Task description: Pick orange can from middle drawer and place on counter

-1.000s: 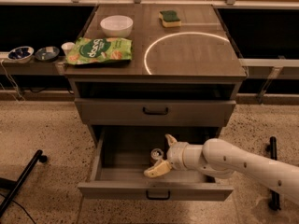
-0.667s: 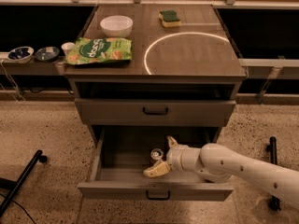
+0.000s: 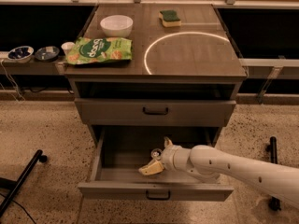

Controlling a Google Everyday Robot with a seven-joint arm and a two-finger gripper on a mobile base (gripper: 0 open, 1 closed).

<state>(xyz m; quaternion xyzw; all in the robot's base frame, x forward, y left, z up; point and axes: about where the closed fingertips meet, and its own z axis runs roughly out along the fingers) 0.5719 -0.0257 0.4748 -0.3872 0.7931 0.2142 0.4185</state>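
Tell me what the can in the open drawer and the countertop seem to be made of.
The orange can: probably metal; its silvery top glints inside the open end effector, down in the middle drawer. The counter: wood or wood-look laminate, grey-brown, low sheen, with visible grain lines.

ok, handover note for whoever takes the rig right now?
Gripper: inside the open drawer, fingers apart, one on each side of the can, not closed on it.
Can: on the drawer floor, near the middle, silver top showing.
Counter: no can on it; holds a bowl, bag and sponge.
Done: drawer open, gripper lined up on the can.
Left: close on the can, lift it out, set it on the counter.
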